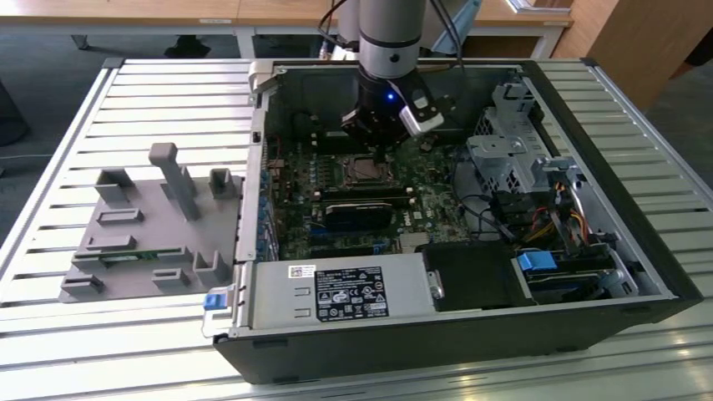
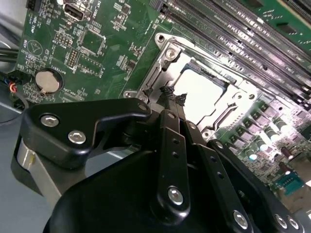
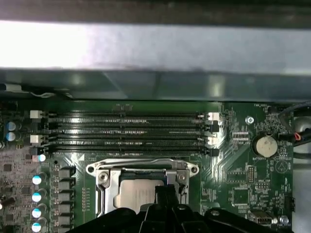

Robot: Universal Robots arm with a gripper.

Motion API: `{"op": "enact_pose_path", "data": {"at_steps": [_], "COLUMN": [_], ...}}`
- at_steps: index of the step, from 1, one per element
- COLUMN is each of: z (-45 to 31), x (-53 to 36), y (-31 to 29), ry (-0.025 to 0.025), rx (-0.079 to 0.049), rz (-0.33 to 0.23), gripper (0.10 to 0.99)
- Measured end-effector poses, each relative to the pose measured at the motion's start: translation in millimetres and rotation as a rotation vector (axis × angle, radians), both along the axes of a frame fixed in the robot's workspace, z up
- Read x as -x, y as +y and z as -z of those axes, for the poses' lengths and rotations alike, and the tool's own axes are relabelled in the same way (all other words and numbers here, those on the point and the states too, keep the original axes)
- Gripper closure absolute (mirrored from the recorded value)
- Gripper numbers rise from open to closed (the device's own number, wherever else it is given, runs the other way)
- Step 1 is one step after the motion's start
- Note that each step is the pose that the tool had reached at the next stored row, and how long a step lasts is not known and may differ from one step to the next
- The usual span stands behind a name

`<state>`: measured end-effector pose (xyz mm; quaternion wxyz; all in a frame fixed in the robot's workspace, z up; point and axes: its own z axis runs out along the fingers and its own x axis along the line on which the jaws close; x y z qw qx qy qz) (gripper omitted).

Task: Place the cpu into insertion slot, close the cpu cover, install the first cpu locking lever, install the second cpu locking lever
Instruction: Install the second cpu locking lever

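The cpu (image 2: 201,92) (image 3: 138,194) shows its silver-grey top in both wrist views. It lies flat in the insertion slot (image 1: 362,171) on the green board. The cpu cover (image 2: 238,99) (image 3: 109,187) is down around it, with the chip showing through the cover's window. A thin metal lever bar (image 3: 141,165) runs along one edge of the cover. My gripper (image 2: 173,98) (image 3: 163,191) is shut with nothing between its fingers. Its black tips hover at the edge of the chip, close above the cover. In the exterior view the gripper (image 1: 376,144) hangs over the slot inside the open computer case.
Long black memory slots (image 3: 131,131) run beside the socket. A round coin battery (image 3: 266,145) sits on the board. In the case are a silver-grey power-supply box (image 1: 334,292) and a metal drive cage (image 1: 507,159). A grey fixture plate (image 1: 145,225) lies at the exterior view's left.
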<state>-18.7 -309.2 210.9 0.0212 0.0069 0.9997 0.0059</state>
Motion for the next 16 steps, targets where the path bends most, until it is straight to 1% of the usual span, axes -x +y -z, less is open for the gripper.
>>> {"op": "enact_pose_path", "data": {"at_steps": [3,8,10,13,16], "z": [-5.2,-23.6,-28.8,-29.7,-29.8], "x": [0.0,0.0,0.0,-0.1,0.0], "y": [-0.3,-0.3,-0.3,-1.0,-7.5], "ry": [-0.0001,-0.0002,0.0,0.0003,0.0011], "rx": [0.0,0.0,0.0,0.0,0.0], "rz": [0.0,0.0,0.0,0.0,0.0], "gripper": [0.965,0.965,0.965,0.965,0.965]}}
